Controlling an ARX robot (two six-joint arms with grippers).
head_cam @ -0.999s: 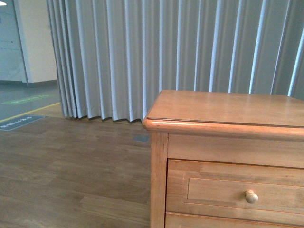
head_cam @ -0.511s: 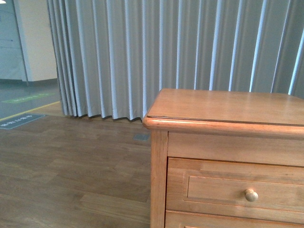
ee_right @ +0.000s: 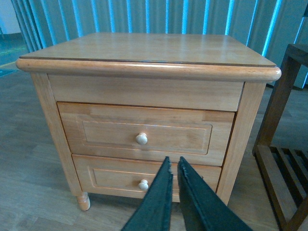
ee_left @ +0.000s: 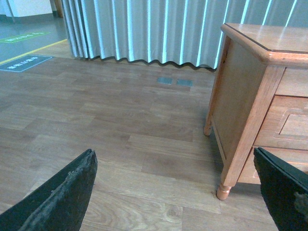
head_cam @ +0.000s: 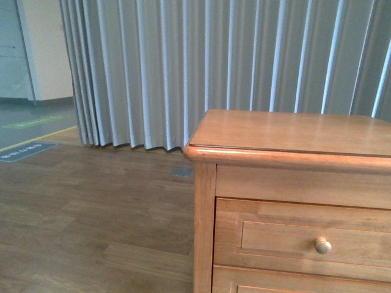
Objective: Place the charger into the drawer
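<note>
Drawer (ee_right: 146,134) closed, its knob (ee_right: 141,138) bearing no legible markings.

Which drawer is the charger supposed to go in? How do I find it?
Find the honey-coloured wooden cabinet in front of the grey curtain. The drawer is the upper one, shut, with a round pale knob. It is taller than the lower drawer underneath.

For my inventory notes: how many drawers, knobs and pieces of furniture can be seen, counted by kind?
Cabinet: 1
Drawers: 2, the top drawer and the lower drawer
Round knobs: 2, upper knob and lower knob
Dark wooden rack beside the cabinet: 1
Total: 6
</note>
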